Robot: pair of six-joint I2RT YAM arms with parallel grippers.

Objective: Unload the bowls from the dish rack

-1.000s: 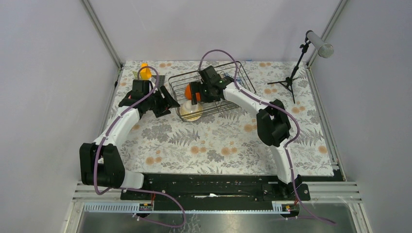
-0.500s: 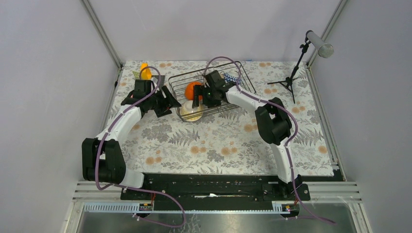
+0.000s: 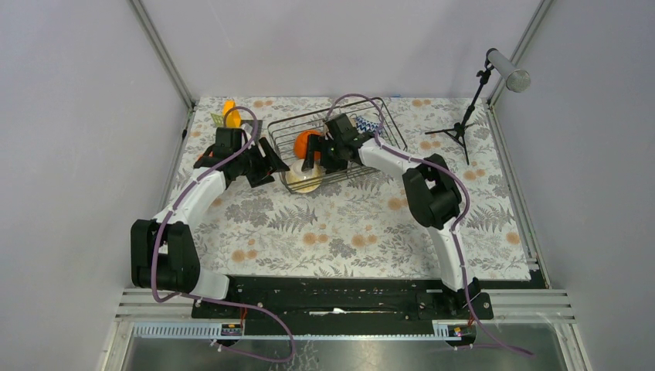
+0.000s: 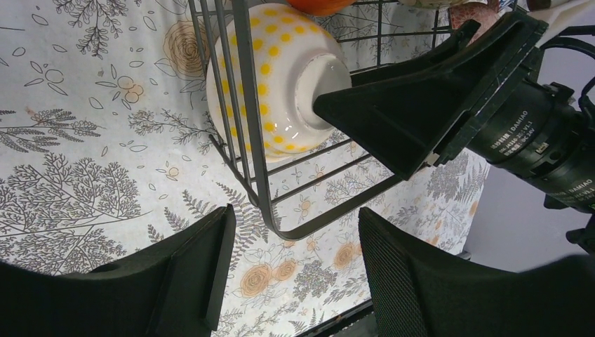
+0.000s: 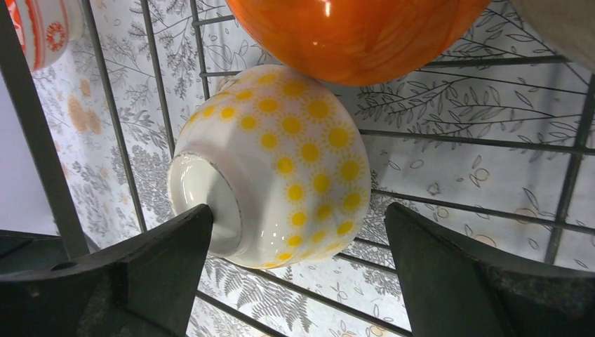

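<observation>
The black wire dish rack (image 3: 363, 143) stands at the back middle of the table. A plain orange bowl (image 3: 306, 141) and a blue-white zigzag bowl (image 3: 368, 124) sit in it. A cream-white bowl with yellow dots (image 3: 303, 180) lies on its side at the rack's near left corner. My right gripper (image 5: 298, 232) is open inside the rack, jaws on either side of that cream bowl (image 5: 281, 165), one finger at its foot. The orange bowl (image 5: 358, 31) is just above it, and a white bowl with red lines (image 5: 38, 28) is at the left. My left gripper (image 4: 295, 232) is open and empty outside the rack corner (image 4: 281, 221).
An orange block (image 3: 229, 113) stands at the back left beyond the left arm. A tripod stand (image 3: 462, 124) with a cylinder on top is at the back right. The floral cloth (image 3: 340, 232) covers the table in front of the rack.
My right gripper has shifted down in the rack to the cream bowl. My left gripper has stayed beside the rack corner.
</observation>
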